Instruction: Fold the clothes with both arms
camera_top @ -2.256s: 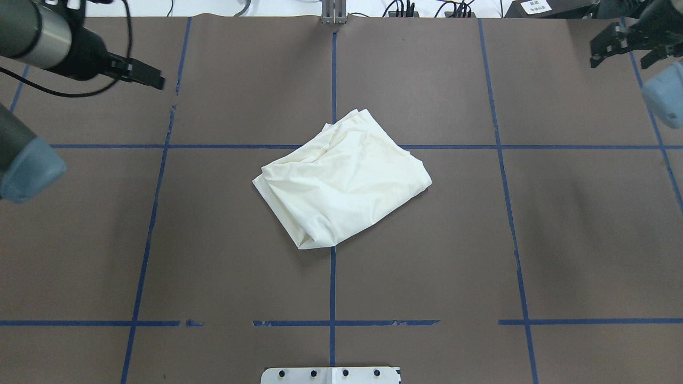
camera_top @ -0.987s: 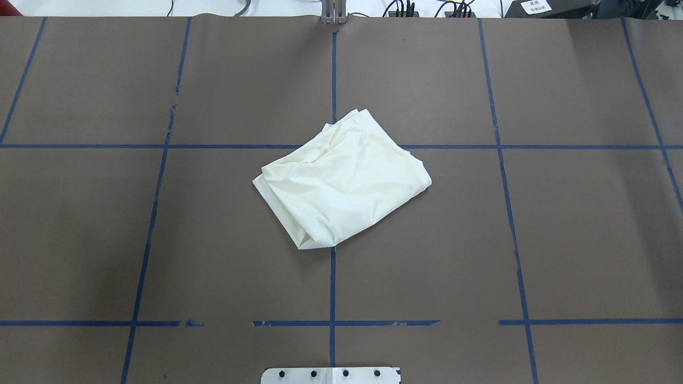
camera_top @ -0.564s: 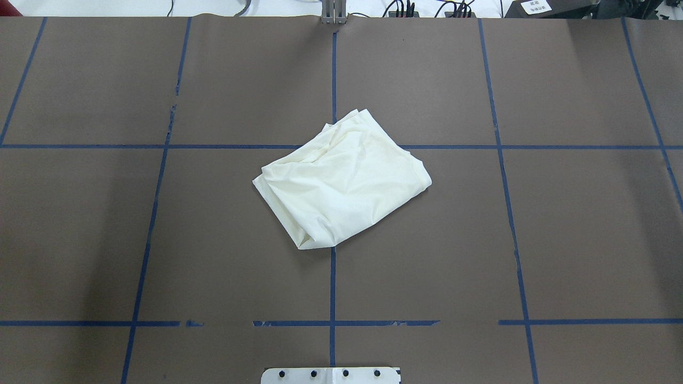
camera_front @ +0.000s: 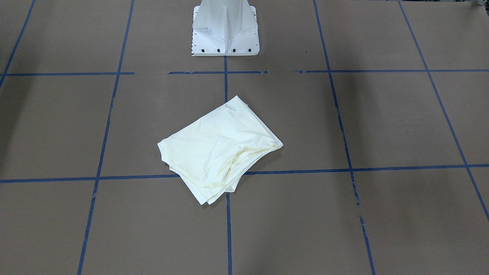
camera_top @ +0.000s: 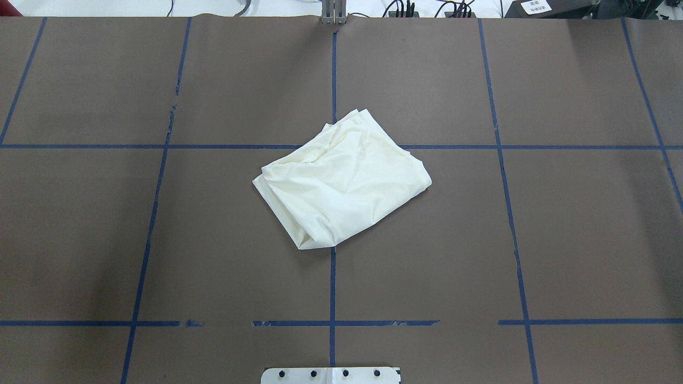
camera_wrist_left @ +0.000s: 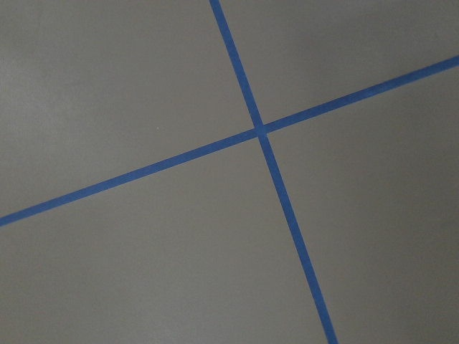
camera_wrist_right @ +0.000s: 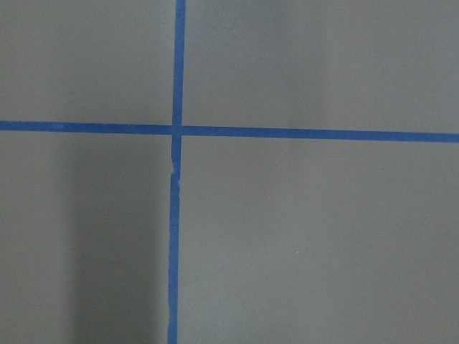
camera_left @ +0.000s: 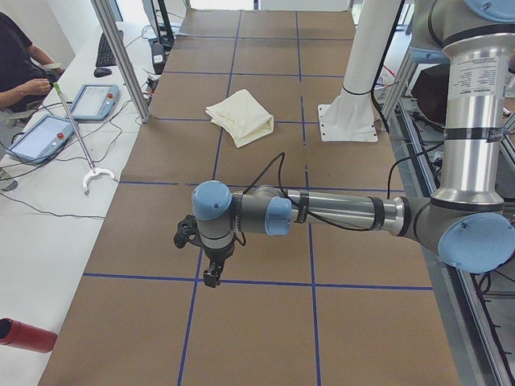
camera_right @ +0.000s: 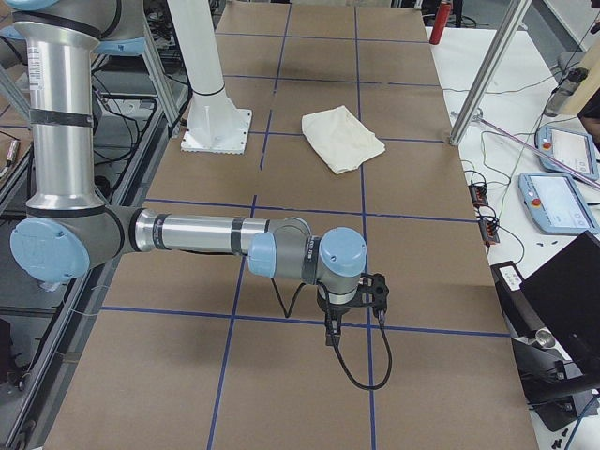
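T-shirt [camera_top: 341, 181]: cream, plain side up, bundled into a skewed, layered rectangle on the brown table cover [camera_top: 560, 240]. It lies a short way out from the white pedestal base [camera_front: 225, 30], across the centre tape line [camera_top: 332, 288]. Nothing touches it. Layer edges fan out at the corner farthest from the pedestal base, and the top face is wrinkled

Judgement: folding looks finished or close to it, and the step in hand reads as a stand-off. Any further fold calls for both grippers to come in from the table ends and take paired corners on the loose, layered side

Left gripper [camera_left: 211, 275]: well away from the pedestal base, toward the robot's left table end, pointing down over a tape crossing, no cloth in it. Spread or pinched, cannot tell

Right gripper [camera_right: 331, 334]: likewise at the opposite end, no cloth, finger state cannot be told

Writing: no print or lettering shows on the T-shirt. White label [camera_top: 536, 6] on a black box at the table edge opposite the pedestal base is unreadable
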`<action>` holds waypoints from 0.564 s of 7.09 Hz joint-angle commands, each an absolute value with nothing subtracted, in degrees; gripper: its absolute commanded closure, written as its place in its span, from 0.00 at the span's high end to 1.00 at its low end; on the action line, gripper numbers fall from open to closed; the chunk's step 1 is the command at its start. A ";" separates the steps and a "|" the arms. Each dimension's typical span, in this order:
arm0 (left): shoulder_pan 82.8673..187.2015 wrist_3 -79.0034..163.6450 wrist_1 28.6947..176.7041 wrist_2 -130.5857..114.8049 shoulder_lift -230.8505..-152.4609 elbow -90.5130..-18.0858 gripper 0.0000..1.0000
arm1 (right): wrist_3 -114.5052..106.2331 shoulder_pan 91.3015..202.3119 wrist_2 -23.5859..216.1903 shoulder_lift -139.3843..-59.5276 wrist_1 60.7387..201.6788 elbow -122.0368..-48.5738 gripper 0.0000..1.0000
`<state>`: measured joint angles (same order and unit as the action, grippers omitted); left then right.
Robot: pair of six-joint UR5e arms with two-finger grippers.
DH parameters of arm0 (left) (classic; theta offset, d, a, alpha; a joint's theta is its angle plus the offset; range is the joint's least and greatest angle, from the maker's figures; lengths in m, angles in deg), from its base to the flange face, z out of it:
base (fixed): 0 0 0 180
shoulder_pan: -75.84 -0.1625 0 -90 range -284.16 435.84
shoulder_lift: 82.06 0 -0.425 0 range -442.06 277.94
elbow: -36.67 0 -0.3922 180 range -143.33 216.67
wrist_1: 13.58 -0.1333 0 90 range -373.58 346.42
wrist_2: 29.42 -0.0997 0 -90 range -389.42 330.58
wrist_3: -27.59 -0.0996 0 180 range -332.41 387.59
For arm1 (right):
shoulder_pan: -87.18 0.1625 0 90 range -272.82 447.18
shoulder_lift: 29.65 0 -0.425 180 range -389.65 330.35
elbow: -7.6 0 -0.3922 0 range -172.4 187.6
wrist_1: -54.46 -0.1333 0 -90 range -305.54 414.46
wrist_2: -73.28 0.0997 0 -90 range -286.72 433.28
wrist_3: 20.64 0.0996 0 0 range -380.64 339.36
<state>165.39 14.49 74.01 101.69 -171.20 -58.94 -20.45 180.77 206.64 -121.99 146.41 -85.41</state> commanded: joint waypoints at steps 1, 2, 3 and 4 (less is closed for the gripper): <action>165.40 14.58 72.55 101.71 -171.62 -59.48 1.00 | -11.70 180.26 208.72 -121.94 141.77 -86.97 1.00; 165.40 14.50 72.55 101.62 -171.71 -59.66 1.00 | -11.67 179.64 208.46 -122.19 137.82 -86.97 1.00; 165.40 14.32 72.64 101.62 -171.80 -59.66 1.00 | -11.76 177.63 208.19 -122.20 137.43 -86.88 1.00; 165.40 14.23 72.64 101.71 -171.88 -59.75 1.00 | -11.76 176.31 207.93 -122.20 137.43 -86.88 1.00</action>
<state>165.40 14.37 72.62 101.65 -171.78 -59.63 -11.96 178.16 208.24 -122.16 138.31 -86.86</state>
